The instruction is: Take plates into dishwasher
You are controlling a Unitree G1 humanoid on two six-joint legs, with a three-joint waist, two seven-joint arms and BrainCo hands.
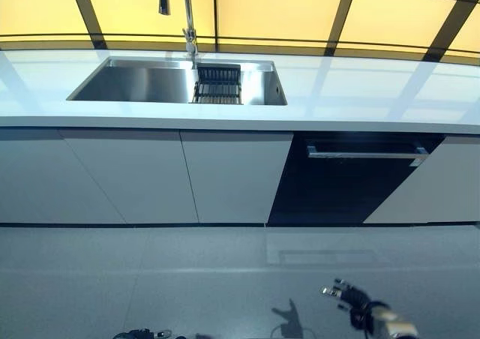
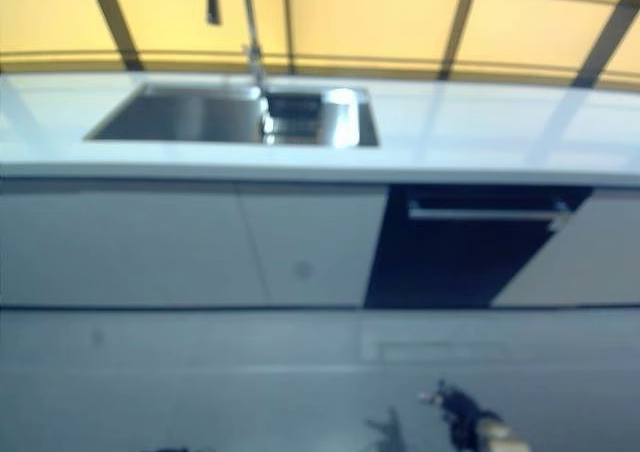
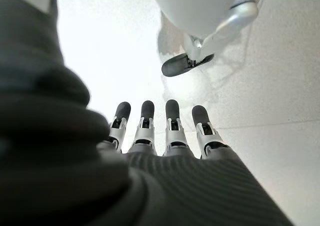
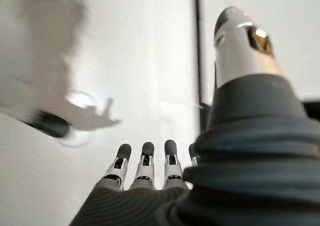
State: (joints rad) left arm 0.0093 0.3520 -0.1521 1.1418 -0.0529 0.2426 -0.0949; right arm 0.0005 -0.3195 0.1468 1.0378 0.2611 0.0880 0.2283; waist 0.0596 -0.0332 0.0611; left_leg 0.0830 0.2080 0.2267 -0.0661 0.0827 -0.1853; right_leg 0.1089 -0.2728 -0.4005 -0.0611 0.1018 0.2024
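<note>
The dishwasher (image 1: 360,181) is a dark panel with a silver handle (image 1: 365,154) under the white counter, right of the sink, and its door is closed. No plates show in any view. My right hand (image 1: 352,296) hangs low at the bottom right, over the floor, with fingers straight and empty; its wrist view shows the same (image 4: 145,158). My left hand (image 3: 160,123) shows in its wrist view, fingers straight, holding nothing, pointing at the floor.
A steel sink (image 1: 142,82) with a dark rack (image 1: 218,84) in its right part sits in the white counter (image 1: 375,91), under a tall tap (image 1: 187,16). White cabinet doors (image 1: 150,174) run left of the dishwasher. Grey floor (image 1: 187,279) lies between me and the cabinets.
</note>
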